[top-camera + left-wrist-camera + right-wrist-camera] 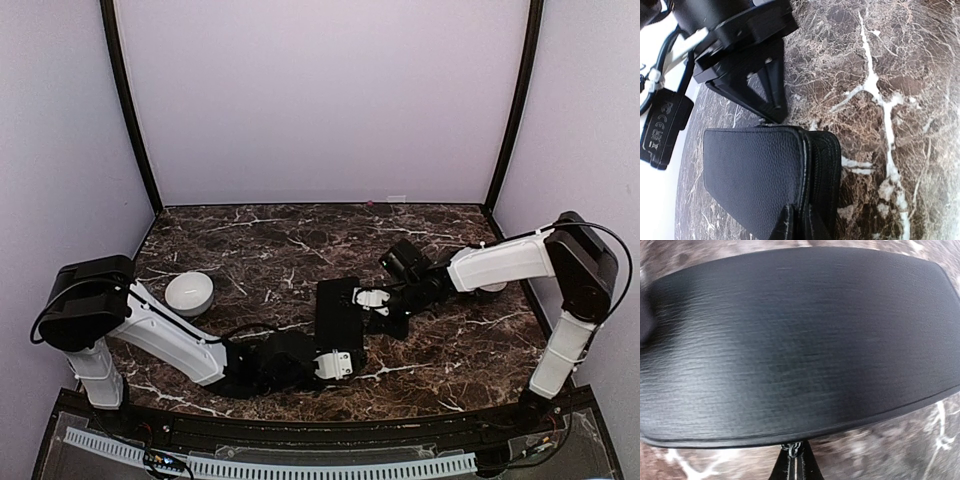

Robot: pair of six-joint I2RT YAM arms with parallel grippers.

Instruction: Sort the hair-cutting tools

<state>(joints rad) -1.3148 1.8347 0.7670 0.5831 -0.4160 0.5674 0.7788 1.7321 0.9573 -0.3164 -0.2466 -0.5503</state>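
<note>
No hair-cutting tools are in view. A flat black zip case (338,312) lies mid-table. My left gripper (345,362) sits at its near edge, and in the left wrist view the left gripper (799,220) is shut on the rim of the case's (755,180) grained lid beside the zipper. My right gripper (372,300) is at the case's right side. In the right wrist view the right gripper (796,454) is shut on a small silvery zipper pull (794,449) at the edge of the case (795,350). The right gripper (772,112) also shows from the left wrist.
A white bowl (189,293) stands on the dark marble table (260,240) at the left, beside the left arm. Pale walls enclose the table on three sides. The right forearm stretches in from the right edge.
</note>
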